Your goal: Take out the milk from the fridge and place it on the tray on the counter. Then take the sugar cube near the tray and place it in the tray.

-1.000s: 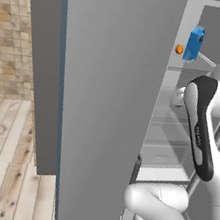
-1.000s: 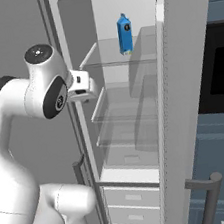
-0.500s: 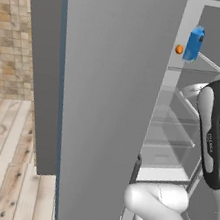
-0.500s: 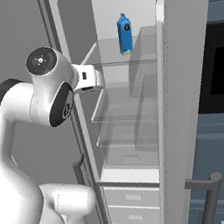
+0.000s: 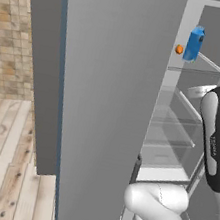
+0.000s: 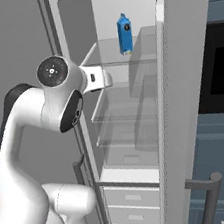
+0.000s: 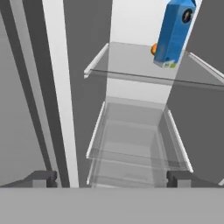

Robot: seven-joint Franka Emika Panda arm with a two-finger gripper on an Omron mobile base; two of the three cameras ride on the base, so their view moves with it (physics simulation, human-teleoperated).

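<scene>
Since a second ago my arm is swinging up and in toward the open fridge (image 6: 189,73), and the milk (image 7: 174,33) is now sitting large in the hand view. It is standing upright on the top glass shelf (image 7: 131,63), a small orange thing (image 7: 154,49) just beside it. I am keeping the gripper (image 7: 112,178) spread wide and empty, well short of the carton.

Glossy white rounded arm links, dark joint bands, round dark joint cap
</scene>
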